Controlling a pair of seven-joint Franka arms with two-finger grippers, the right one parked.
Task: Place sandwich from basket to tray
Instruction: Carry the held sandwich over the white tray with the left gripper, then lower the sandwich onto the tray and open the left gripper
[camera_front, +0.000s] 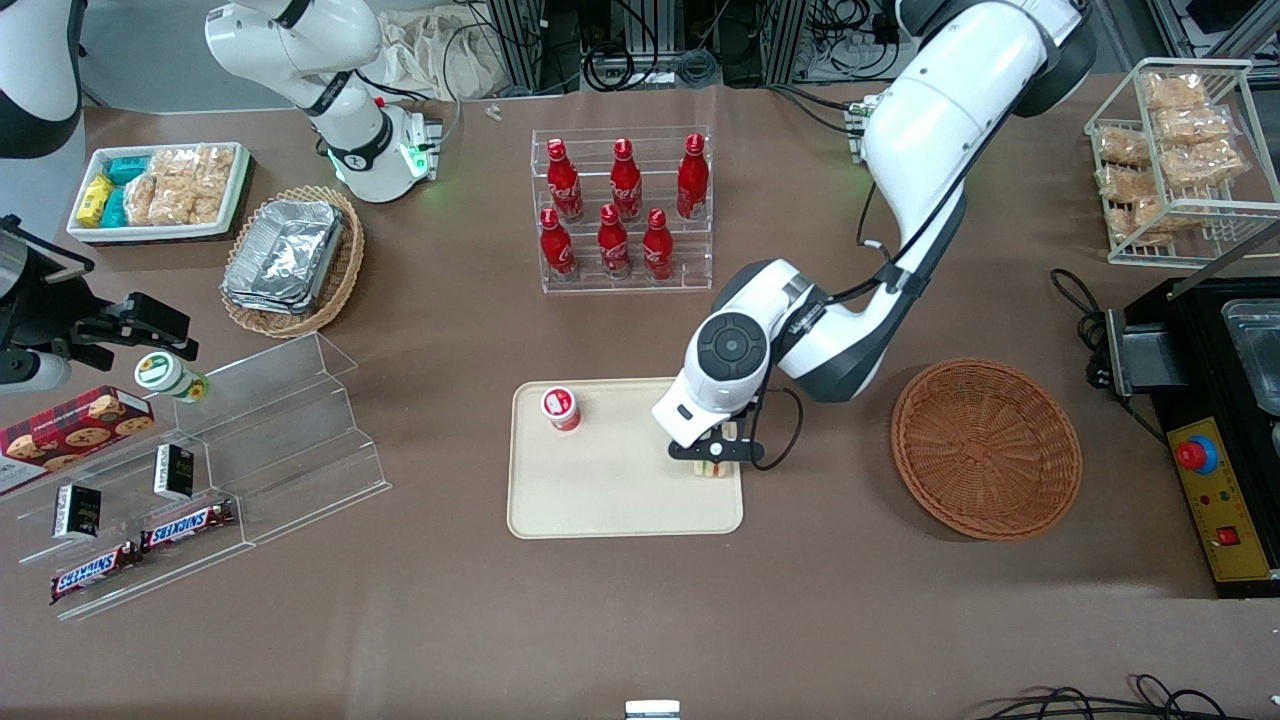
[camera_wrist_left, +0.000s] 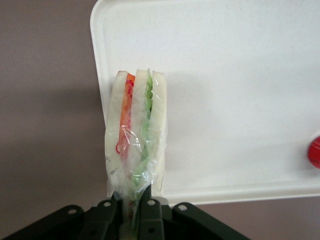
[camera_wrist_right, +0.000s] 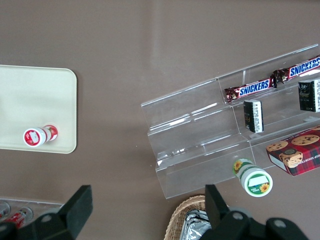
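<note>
looking down from the front camera, you can see the working arm's black two-finger gripper (camera_front: 712, 463) hanging over the flat cream-beige plastic tray (camera_front: 600, 500), close to the tray edge that faces the round reddish-brown woven wicker basket (camera_front: 985, 448). your gripper is clenched on the small triangular wedge sandwich (camera_wrist_left: 136, 135): in the left wrist view the black fingers (camera_wrist_left: 107, 215) pinch the bunched clear wrap at one end of it, and the pale bread slices with their orange, red and green layers stand out away from the gripper. the sandwich shows above the tray's rounded corner (camera_wrist_left: 102, 15), partly over the tray and partly over the brown table (camera_front: 860, 620); you cannot tell from these views whether it touches the tray surface. from the front only a sliver of the sandwich (camera_front: 712, 468) peeks out under the gripper.

the wicker basket sits on the table beside the tray, toward the working arm's end, with nothing showing inside it.

a small red-and-white capped bottle (camera_front: 561, 408) stands on the tray near the corner farther from the front camera, well apart from your gripper. a clear acrylic rack of red cola bottles (camera_front: 622, 212) stands farther from the front camera than the tray.
</note>
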